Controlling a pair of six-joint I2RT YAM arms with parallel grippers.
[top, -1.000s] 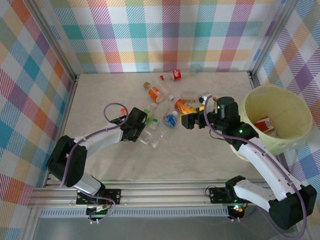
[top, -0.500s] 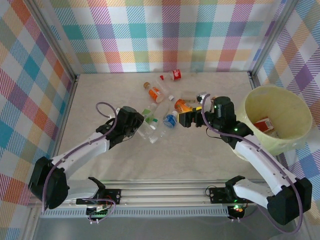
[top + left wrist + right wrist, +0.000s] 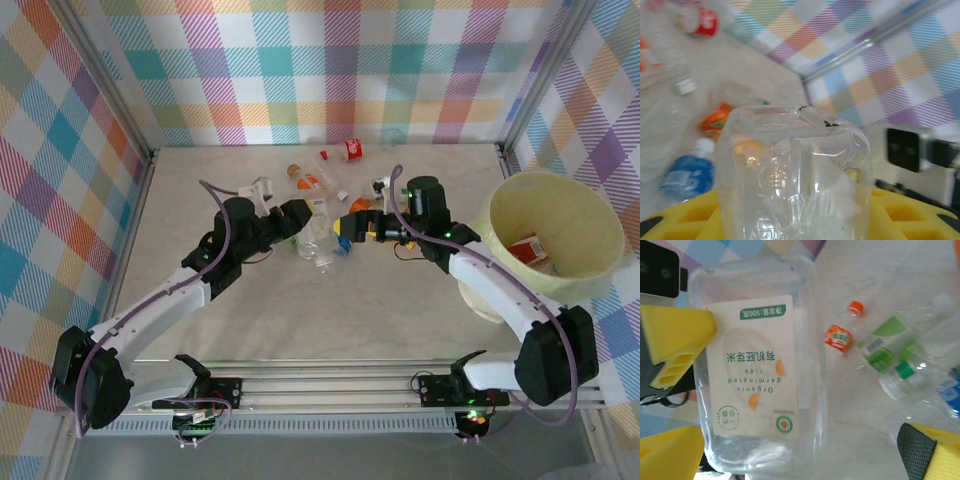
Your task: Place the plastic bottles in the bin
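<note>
- The left gripper (image 3: 293, 217) reaches in from the left side of the table (image 3: 250, 330) and is clamped narrowly on a clear bottle (image 3: 795, 170). Its yellow pads (image 3: 690, 215) press on both sides of the bottle's body.
- The clear bottle is held off the table between the two grippers. In the right wrist view it carries a white label with green and orange print.
- The rest of the plastic bottles (image 3: 322, 195) lie loose on the table around and behind the held one, towards the back wall.
  - An orange-labelled bottle (image 3: 311, 184) lies in the middle of the scatter.
  - A red-labelled bottle (image 3: 350, 150) lies farthest back.
  - A blue-labelled bottle (image 3: 687, 175) lies on its side near the held one.
  - Two green-labelled bottles (image 3: 885, 357) and a small orange-capped bottle (image 3: 840, 335) lie close together.
- The right gripper (image 3: 352, 226) faces the left gripper across the held bottle. Its jaws stand wide, its fingers (image 3: 932, 452) are far apart, and nothing is gripped between them.
- The bin (image 3: 590, 215) stands at the right edge of the table, well apart from the loose bottles. A red-and-white item (image 3: 527, 248) lies inside it, too small to identify.
</note>
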